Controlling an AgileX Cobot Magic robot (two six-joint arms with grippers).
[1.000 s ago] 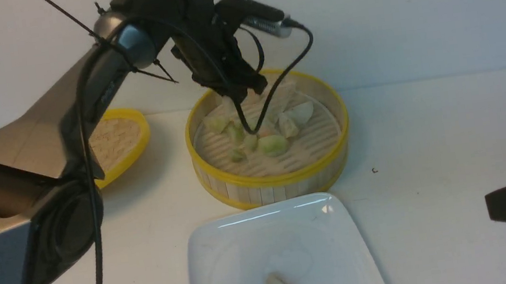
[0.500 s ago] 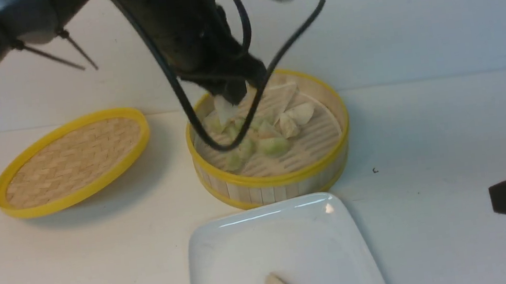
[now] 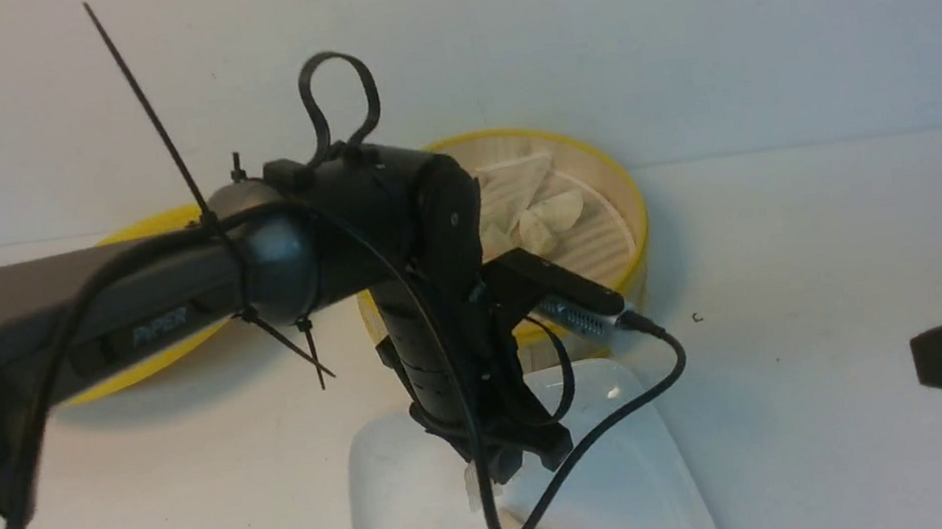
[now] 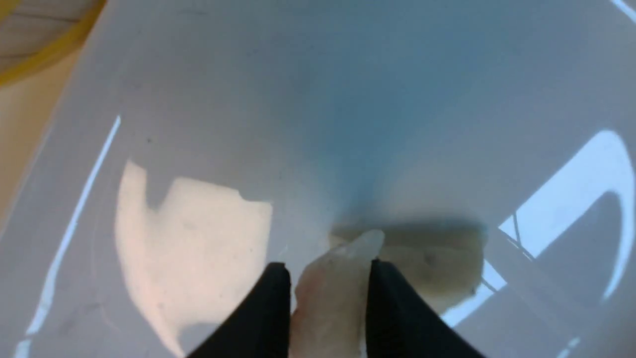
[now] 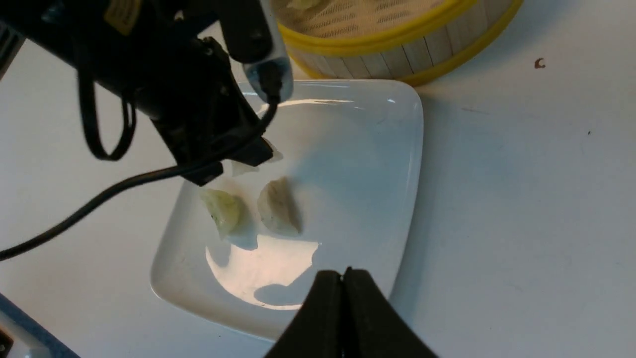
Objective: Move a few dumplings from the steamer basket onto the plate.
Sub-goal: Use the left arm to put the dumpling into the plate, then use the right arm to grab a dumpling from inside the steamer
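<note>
My left gripper [image 3: 497,472] hangs just above the white plate [image 3: 641,477], shut on a pale translucent dumpling [image 4: 330,298] that sticks out past its black fingertips [image 4: 276,298]. Two dumplings lie on the plate's near part, a greenish one [image 5: 222,209] and a whitish one [image 5: 278,206]. Behind the plate stands the yellow-rimmed bamboo steamer basket [image 3: 629,200], with several dumplings [image 3: 532,212] still showing inside; the left arm hides its left half. My right gripper [image 5: 343,273] is shut and empty, high over the table well to the right of the plate.
The shallow woven lid [image 3: 168,356] with a yellow rim lies left of the steamer, mostly hidden by the left arm. A camera cable [image 3: 624,412] loops from the left wrist over the plate. A small dark speck [image 3: 697,317] sits on the table right of the steamer.
The left gripper rose out of the steamer basket with a dumpling, then came toward me and down over the plate. The right gripper stayed put.
</note>
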